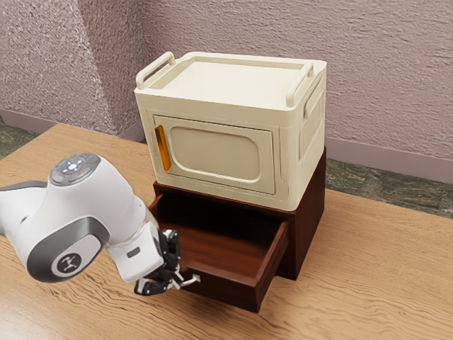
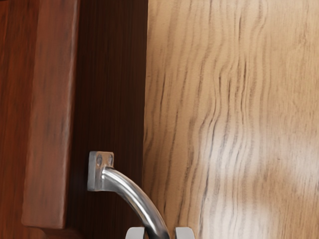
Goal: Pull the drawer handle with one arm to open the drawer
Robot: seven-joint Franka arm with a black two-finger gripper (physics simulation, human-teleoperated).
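Evidently well advanced, the opening work, catalogued from the exterior view's left to its right.

Item: one arm (image 1: 92, 205), white with grey trim, reaching down to the drawer front.

Item: one hand (image 1: 174, 280), black, at the arm's end. Opening: narrow, far from full spread. Contents: the metal handle (image 1: 191, 280), gripped between its two sides, as the wrist view bears out; grip judged sound.

Item: one drawer (image 1: 223, 287), dark red-brown wood, handle on its front. Condition: open, drawn well out, its inner floor exposed. Done: the pull, in the main. Remaining: perhaps a little more travel, as whether it has reached its stop cannot be told; after that, letting go of the handle. Caution: a sideways tug might bind it in its frame.

Item: one cream case (image 1: 212, 152), door closed, orange grip (image 1: 163, 147), seated on top of the cabinet.

Item: one cabinet (image 1: 308, 230), dark wood, housing the drawer.

Item: one worktop (image 1: 382, 283), pale grained wood, beneath the cabinet.
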